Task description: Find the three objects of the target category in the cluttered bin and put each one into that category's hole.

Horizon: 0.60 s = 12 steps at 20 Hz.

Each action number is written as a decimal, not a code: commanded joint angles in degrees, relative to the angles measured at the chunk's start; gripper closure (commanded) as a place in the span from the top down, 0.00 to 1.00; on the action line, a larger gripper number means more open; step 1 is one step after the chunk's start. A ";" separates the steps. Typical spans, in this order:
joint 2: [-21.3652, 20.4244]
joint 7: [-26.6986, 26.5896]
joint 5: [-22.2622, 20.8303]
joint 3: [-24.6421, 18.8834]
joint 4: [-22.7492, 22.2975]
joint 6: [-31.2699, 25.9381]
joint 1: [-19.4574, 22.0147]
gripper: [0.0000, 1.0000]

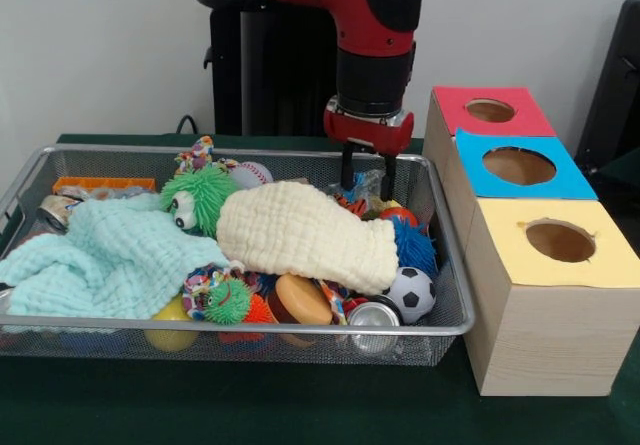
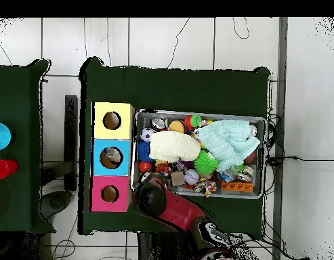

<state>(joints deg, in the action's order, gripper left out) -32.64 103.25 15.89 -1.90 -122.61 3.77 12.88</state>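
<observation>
Bin (image 1: 40, 165), front view: wire mesh, crammed with cloths, spiky toys and balls. Gripper (image 1: 366, 179) is hanging at its 1 o'clock corner, fingers spread wide, gripping nothing. Soccer ball (image 1: 411, 293), at 5 o'clock, probably light, smooth, best pinched across its middle.

Overhead view: arm (image 2: 176, 208) is covering the gripper; boxes (image 2: 112, 157) are sitting at the bin's 9 o'clock.

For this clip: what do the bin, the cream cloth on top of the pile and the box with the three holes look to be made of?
Bin: metal wire mesh, silvery, with a fine see-through grid and a shiny rim.
Cream cloth: soft woven fabric, probably cotton muslin, matte with a crinkled waffle texture.
Box: light wood or plywood, with grain lines on its sides; the red, blue and yellow tops look like matte paper or card, and the yellow hole's edge is ragged.
</observation>
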 commanded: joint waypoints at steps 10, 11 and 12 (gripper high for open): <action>0.34 13.39 4.88 -3.98 -2.64 -10.51 -1.81 1.00; 0.38 13.39 4.98 -3.75 -2.50 -10.70 -1.81 1.00; 0.63 13.59 5.15 -2.88 -2.53 -10.63 -2.26 1.00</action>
<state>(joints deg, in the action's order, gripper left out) -34.54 103.27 17.87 -1.48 -123.83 -3.08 10.40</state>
